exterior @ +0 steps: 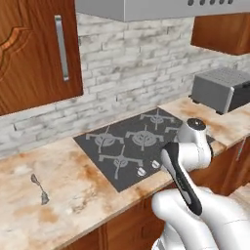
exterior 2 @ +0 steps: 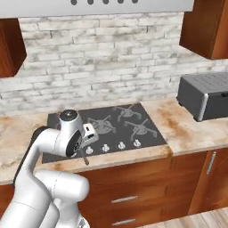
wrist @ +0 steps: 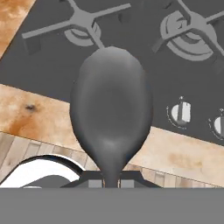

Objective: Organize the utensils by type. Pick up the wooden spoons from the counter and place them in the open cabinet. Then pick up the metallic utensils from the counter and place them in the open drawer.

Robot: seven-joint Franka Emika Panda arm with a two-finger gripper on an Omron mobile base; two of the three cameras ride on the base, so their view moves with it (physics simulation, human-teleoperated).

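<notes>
My gripper (wrist: 112, 177) is shut on the neck of a dark grey metal spoon (wrist: 111, 105), whose bowl points away from the hand, above the front edge of the cooktop (wrist: 144, 39). In the right base view the gripper (exterior 2: 89, 133) hangs over the counter's front edge with the spoon (exterior 2: 84, 158) sticking down from it. A small slim silver spoon (exterior: 40, 188) lies on the counter (exterior: 73, 195) at the far left. The wooden spoons, the open cabinet and the open drawer are out of view.
A black cooktop (exterior: 132, 141) with knobs along its front sits mid-counter. A grey toaster (exterior 2: 207, 95) stands at the right. A shut wall cabinet (exterior: 29, 49) hangs at the upper left. Shut drawers (exterior 2: 124, 199) run below the counter.
</notes>
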